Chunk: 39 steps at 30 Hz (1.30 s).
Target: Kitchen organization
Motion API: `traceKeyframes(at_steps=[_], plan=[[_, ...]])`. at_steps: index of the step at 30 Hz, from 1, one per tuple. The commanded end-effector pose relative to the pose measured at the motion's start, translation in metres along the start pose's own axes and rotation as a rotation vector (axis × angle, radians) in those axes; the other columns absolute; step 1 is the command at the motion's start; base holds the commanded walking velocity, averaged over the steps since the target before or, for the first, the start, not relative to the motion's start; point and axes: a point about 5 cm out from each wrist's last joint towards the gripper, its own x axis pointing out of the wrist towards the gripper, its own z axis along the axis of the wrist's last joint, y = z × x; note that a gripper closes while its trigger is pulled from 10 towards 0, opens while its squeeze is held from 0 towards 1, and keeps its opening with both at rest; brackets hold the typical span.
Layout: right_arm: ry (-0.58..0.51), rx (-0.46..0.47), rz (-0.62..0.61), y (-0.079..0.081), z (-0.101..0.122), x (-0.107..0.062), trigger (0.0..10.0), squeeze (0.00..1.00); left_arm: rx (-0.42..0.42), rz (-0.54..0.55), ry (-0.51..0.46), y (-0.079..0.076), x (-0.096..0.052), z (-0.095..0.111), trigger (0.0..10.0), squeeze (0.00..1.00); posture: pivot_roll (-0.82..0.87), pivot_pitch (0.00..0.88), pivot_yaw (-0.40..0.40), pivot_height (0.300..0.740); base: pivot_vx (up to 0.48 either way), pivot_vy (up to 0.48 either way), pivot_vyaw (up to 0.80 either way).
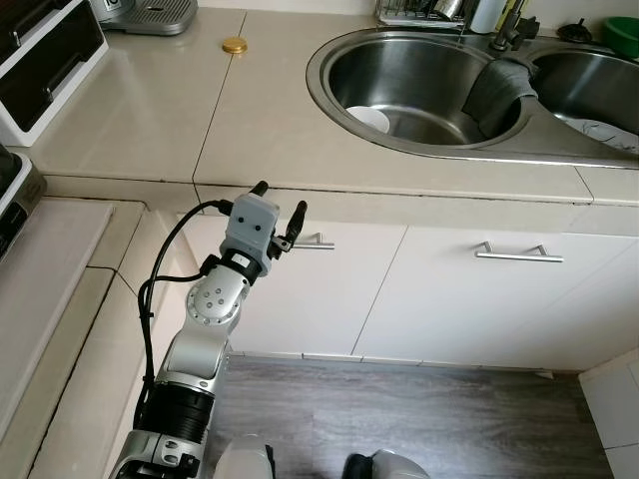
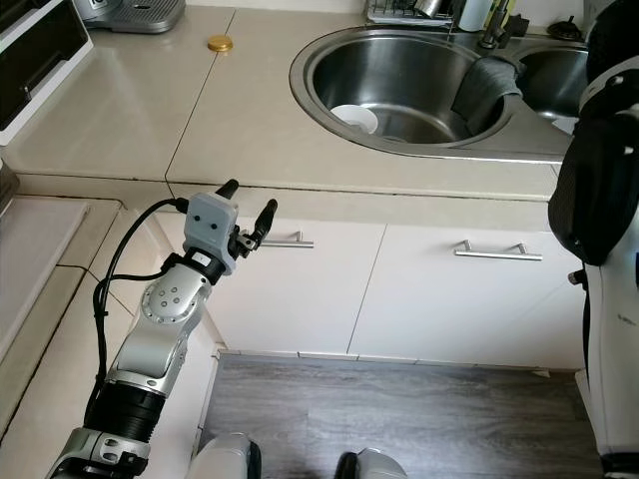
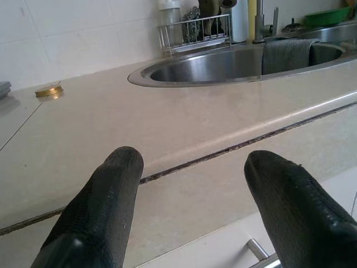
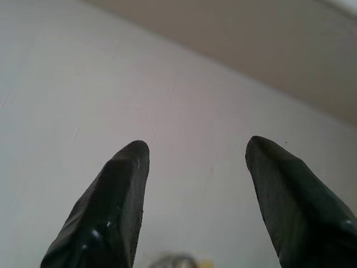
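Countertop [image 1: 150, 110] of smooth beige stone runs across the kitchen, cut by thin dark seams into slabs, above flat white cabinet doors [image 1: 479, 299] with slim brushed-metal bar handles [image 1: 518, 255]. Nearest, grey wood-grain floor [image 1: 419, 409] lies at the foot of the cabinets.

Left gripper [image 1: 279, 208] is raised in front of the counter's front edge, just above a door handle, on a silver arm with a ribbed black cuff and a looping black cable. Its two long black fingers [image 3: 106, 206] have a fine pebbled texture and rounded tips, and they stand spread apart with nothing between them, pointing across the counter toward the sink.

Right gripper [image 4: 195, 167] has its glossy tapered black fingers likewise parted and empty, facing a plain pale surface, possibly a wall or ceiling; the wrist view is too featureless to say. The right arm's bulky black and white shell [image 2: 599, 200] rises at the right side of the right eye view.

Farther back, a small round gold lid [image 1: 234, 45] lies flat on the counter, well apart from the sink. The round stainless sink [image 1: 419, 80] holds a white bowl [image 1: 367, 120] at its bottom. A grey cloth [image 1: 499, 90] drapes over the divider to a second basin [image 1: 589, 90]. Behind stand a wire rack [image 3: 195, 33], a faucet [image 1: 504, 30] and a green bowl [image 1: 621, 32]. At far left sit a black-and-white appliance [image 1: 45, 60] and a metal drip tray [image 1: 160, 15].
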Motion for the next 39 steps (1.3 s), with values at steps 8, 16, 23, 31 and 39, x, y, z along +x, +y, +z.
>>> traceKeyframes(at_steps=[8,16,23,31,39], plan=[[0.014,0.139,0.067,0.037,-0.061,-0.046,10.0,0.00,0.002,0.004,0.010,-0.001,-0.003,-0.002,10.0,0.00,0.21,0.000,-0.081,0.740,0.000,0.000,0.00],[0.096,0.233,0.160,0.089,-0.104,-0.134,10.0,0.00,0.004,0.004,0.015,0.001,-0.004,-0.004,10.0,0.00,0.20,0.000,-0.086,0.740,0.000,0.000,0.00],[0.224,0.286,0.162,0.110,-0.108,-0.200,10.0,0.00,0.008,-0.011,0.027,-0.001,-0.007,-0.007,10.0,0.00,0.18,0.000,-0.079,0.740,0.000,0.000,0.00],[0.365,0.188,0.210,0.115,-0.124,-0.250,10.0,0.00,0.008,-0.021,0.032,-0.002,-0.007,-0.008,10.0,0.00,0.17,0.000,-0.074,0.740,0.000,0.000,0.00],[0.478,0.143,0.237,0.112,-0.131,-0.282,10.0,0.00,0.013,-0.044,0.038,-0.005,-0.007,-0.009,10.0,0.00,0.17,0.000,-0.070,0.740,0.000,0.000,0.00]])
